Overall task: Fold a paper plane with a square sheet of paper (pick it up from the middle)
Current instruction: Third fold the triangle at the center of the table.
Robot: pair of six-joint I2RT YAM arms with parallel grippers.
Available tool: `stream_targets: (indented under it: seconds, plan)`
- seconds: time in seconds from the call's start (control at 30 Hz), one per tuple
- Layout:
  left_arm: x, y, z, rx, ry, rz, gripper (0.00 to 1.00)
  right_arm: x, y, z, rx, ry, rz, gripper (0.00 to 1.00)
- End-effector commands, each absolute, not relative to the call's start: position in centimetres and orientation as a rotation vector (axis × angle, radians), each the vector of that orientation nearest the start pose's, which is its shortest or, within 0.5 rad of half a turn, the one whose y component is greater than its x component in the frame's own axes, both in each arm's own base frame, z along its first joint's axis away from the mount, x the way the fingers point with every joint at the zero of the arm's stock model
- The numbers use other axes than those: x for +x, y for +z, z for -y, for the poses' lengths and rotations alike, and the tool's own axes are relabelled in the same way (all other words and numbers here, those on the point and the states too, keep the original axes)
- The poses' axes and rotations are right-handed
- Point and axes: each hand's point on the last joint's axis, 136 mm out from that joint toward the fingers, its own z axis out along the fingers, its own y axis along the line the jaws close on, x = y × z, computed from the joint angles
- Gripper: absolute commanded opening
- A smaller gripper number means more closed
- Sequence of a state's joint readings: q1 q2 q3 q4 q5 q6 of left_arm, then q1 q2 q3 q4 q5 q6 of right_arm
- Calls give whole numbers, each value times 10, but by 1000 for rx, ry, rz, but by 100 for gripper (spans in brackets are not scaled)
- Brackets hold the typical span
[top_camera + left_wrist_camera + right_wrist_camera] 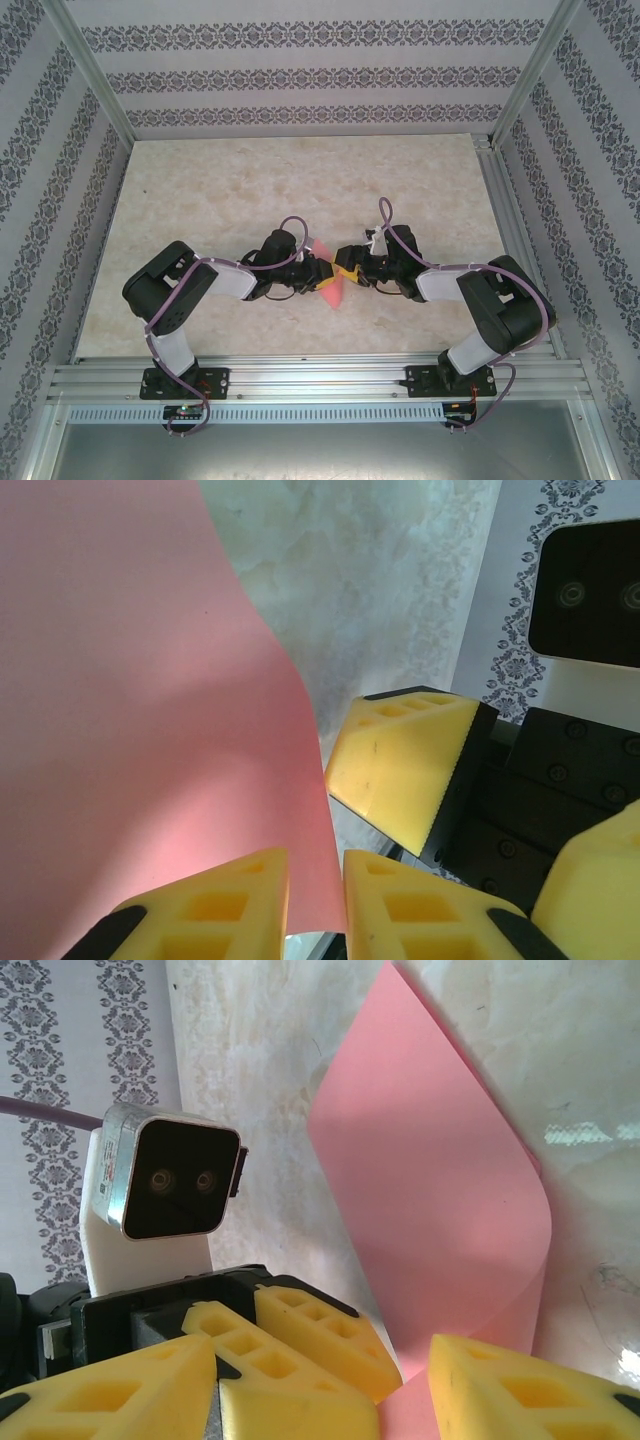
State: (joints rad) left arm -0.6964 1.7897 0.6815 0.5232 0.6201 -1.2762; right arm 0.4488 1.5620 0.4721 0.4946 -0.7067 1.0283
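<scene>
My left gripper (315,860) is almost closed. Its yellow fingers (225,905) pinch the lower edge of the square sheet of paper (140,700). From that pinch the pink sheet rises and curls over on itself, with the marbled surface (380,590) behind it. My right gripper (322,1348) faces it from the other side with its jaws well apart. The left fingers and the bottom of the sheet sit in that gap. I can't tell whether either right pad touches the paper. From above, both arms meet near the middle of the surface, the sheet between them.
</scene>
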Motion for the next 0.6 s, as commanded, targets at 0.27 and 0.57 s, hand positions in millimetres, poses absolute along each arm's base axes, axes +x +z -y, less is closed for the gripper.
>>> stream_targets:
  seconds: [0.27,0.57]
  plan:
    - [261,64,350,-273,-1628,-2571,1,270,78,-253,226,1549,-2435,59]
    - [268,63,327,-178,-1449,-2632,0,260,86,-228,128,1309,-2535,58]
